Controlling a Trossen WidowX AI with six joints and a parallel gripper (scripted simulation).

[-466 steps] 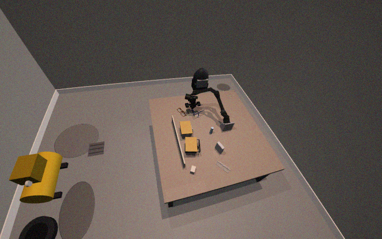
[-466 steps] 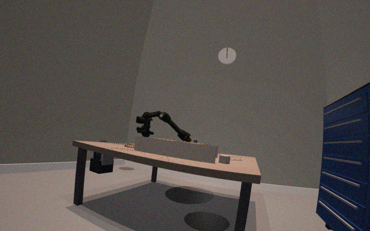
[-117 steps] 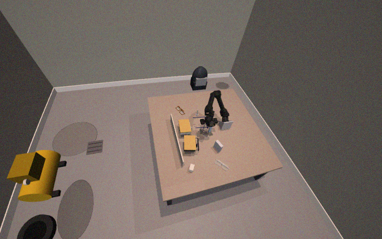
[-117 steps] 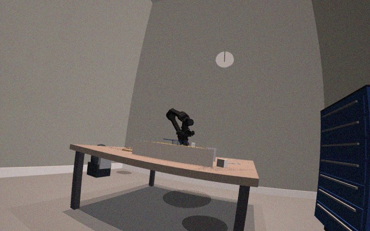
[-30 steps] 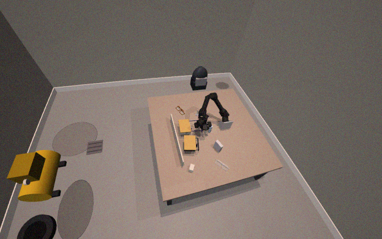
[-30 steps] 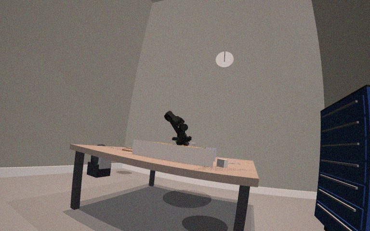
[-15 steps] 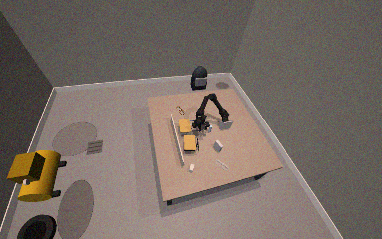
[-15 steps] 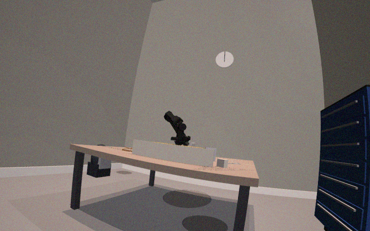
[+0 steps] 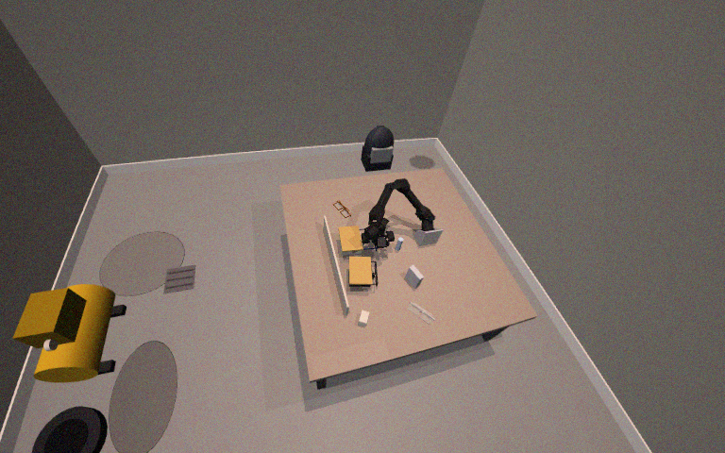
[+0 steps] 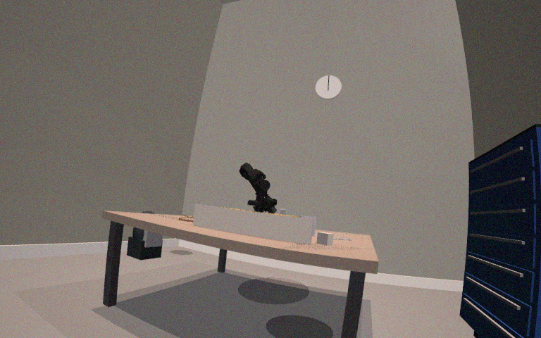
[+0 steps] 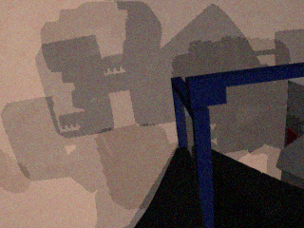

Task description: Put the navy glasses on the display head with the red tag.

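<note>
and there were the navy glasses [image 9: 368, 248] [image 11: 204, 95], up beside the nearer head [image 9: 349, 239], clenched in the gripper [image 9: 380, 243] [image 10: 264, 210] [image 11: 189, 156]! this looked like the lining-up step; next called for a straight, gentle advance, temples past the ears. beyond, the blue cabinet's [image 10: 498, 222] drawers were shut, contents hidden.

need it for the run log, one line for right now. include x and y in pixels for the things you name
hand [image 9: 377, 246]: shut on navy glasses [image 11: 201, 95] | place: beside display heads [image 9: 350, 239] [image 9: 360, 270] | glasses not released
</note>
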